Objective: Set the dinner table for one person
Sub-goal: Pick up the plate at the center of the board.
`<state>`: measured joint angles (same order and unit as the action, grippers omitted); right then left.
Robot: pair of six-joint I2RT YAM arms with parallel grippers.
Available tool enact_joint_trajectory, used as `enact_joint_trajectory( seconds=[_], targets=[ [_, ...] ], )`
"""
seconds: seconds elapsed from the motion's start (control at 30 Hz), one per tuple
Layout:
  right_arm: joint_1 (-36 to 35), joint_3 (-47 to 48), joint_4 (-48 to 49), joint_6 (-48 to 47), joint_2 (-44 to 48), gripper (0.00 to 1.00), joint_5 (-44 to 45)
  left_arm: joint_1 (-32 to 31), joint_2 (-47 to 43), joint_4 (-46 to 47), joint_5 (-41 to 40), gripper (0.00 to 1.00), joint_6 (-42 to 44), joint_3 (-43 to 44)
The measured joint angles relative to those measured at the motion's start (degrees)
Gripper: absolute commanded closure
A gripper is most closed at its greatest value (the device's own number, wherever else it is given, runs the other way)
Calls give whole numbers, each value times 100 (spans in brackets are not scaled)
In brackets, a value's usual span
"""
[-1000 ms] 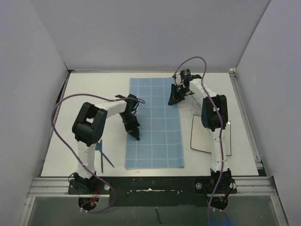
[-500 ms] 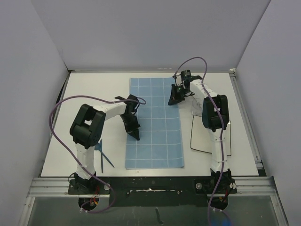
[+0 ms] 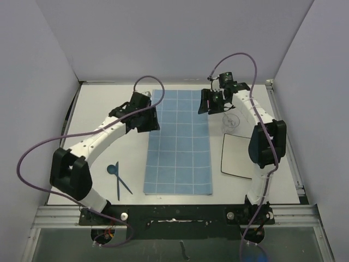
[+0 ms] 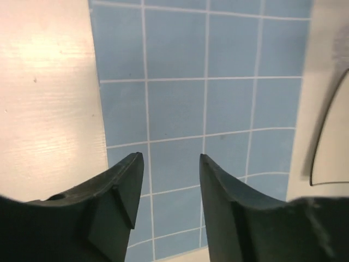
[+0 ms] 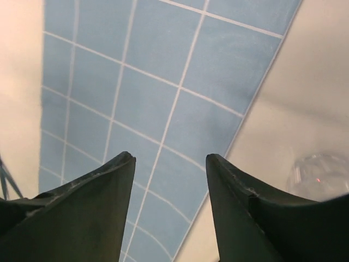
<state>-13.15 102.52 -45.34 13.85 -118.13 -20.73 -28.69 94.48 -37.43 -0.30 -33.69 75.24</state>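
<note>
Dinner table (image 3: 92, 109): mat (image 3: 180, 142) central; left pincer (image 4: 170, 158), right pincer (image 5: 170, 158) parted over mat edges

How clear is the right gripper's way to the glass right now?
Probably yes, clear. The right gripper hangs open and empty over the blue mat's far right corner; the glass stands close beside it on the table, with nothing between them.

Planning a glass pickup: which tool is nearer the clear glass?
The right tool, beside the clear glass; the left tool is across the blue gridded mat.
</note>
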Motion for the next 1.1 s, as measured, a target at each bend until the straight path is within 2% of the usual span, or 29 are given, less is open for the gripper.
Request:
enact_joint_trajectory(
  seconds=[0.2,0.4,0.5,0.6,0.77,0.9,1.1],
  targets=[
    [-122,-599,33,11,1471,41,146,0,-1224,660,361,40,144,-612],
    [-227,-1508,-66,59,2369,40,564,7,-1405,1613,1676,40,-129,-1873],
    [-219,-1974,-216,153,2774,40,885,-81,-1355,2116,2210,40,-356,-2188],
    [-151,-2330,-372,264,3204,40,1189,-407,-1075,2337,2363,40,-369,-1969],
    [146,-2669,-568,400,3821,36,1547,-1165,-221,2509,2465,40,-332,-1034],
    [651,-2734,-619,485,3971,36,1543,-1569,472,2603,2461,41,-315,-396],
    [1499,-2865,-656,507,3989,36,1360,-1829,1351,2664,2455,42,-317,68]
  ],
)
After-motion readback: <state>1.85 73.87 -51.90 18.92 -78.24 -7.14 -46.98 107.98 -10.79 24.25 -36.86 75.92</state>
